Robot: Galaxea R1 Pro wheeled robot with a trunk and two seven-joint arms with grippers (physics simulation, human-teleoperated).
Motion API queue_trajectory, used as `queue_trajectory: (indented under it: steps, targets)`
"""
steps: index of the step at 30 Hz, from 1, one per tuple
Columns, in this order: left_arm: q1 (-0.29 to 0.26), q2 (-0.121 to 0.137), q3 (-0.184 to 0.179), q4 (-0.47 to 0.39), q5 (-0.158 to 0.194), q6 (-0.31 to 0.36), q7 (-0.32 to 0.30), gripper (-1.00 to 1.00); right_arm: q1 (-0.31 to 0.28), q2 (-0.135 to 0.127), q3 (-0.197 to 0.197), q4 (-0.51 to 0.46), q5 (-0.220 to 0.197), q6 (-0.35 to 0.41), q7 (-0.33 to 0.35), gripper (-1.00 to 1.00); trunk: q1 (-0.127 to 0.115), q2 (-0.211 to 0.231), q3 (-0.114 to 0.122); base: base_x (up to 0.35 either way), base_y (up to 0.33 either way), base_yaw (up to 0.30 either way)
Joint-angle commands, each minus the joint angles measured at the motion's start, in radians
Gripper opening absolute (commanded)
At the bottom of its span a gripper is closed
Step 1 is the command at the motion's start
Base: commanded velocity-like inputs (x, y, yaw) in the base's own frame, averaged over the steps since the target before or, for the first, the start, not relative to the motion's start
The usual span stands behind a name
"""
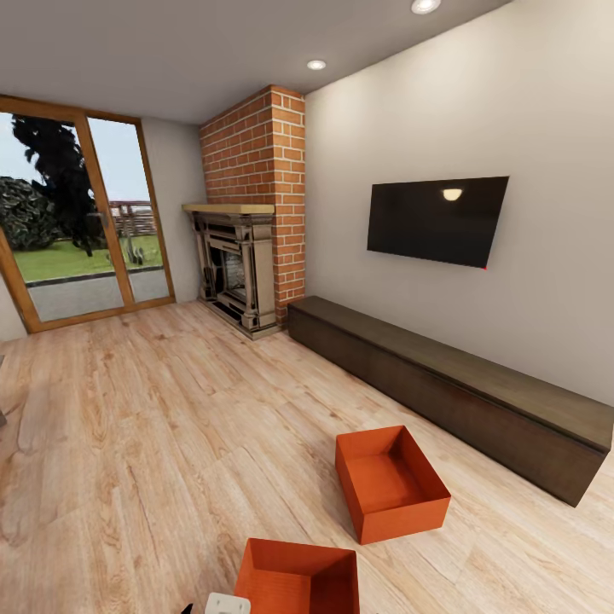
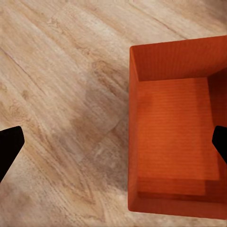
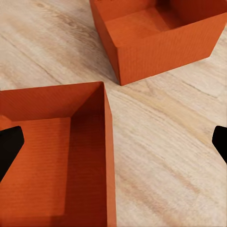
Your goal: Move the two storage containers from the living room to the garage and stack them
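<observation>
Both tools hang with their jaws spread wide and hold nothing. From the left wrist camera, the left tool (image 2: 113,146) shows only two black fingertips (image 2: 8,149) at opposite edges of the picture; one tip sits over bare plank floor (image 2: 61,71), the other over the inside of the near storage container (image 2: 177,127), so the spread straddles that box's side wall without touching it. From the right wrist camera, the right tool (image 3: 113,146) is just as wide: one tip hovers over the near storage container's (image 3: 52,156) hollow, the other over floor beyond its wall.

I can read no writing, brand or label on either box, nor on the tools; the container walls are plain orange-red with a faint ribbed texture.

From the head camera, the near storage container (image 1: 298,578) sits at the robot's feet, cut off by the bottom edge of the picture, and the far storage container (image 1: 390,482) lies just beyond it, corner towards corner, with a strip of floor between them. Both stand upright, open and empty, on the light wood floor (image 1: 128,426) of the living room. The long dark cabinet (image 1: 460,388) runs along the wall under the black TV (image 1: 437,220), near the far container but apart from it. The brick fireplace (image 1: 256,213) and the glass doors (image 1: 81,222) stand well away, and open floor stretches broadly to the left of the boxes.
</observation>
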Motion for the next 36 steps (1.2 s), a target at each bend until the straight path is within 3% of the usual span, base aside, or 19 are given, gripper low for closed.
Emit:
queue_trajectory:
  steps: [1,11,36]
  targets:
    - [-0.001,0.0,-0.003,0.001,-0.007,-0.001,0.008,1.0,0.0,0.0,0.004,0.001,-0.007,-0.004,0.0,1.0,0.0,-0.001,-0.001,0.0,0.0,0.0]
    - [-0.002,0.0,-0.001,0.001,-0.007,-0.003,0.006,1.0,0.003,-0.001,0.067,0.01,-0.002,-0.007,0.009,1.0,0.0,-0.001,-0.001,0.0,0.0,0.0]
    - [-0.002,0.001,0.0,0.001,-0.006,-0.003,-0.001,1.0,0.008,-0.001,0.072,0.01,-0.003,-0.008,0.008,1.0,0.0,-0.001,-0.001,-0.01,0.144,0.0]
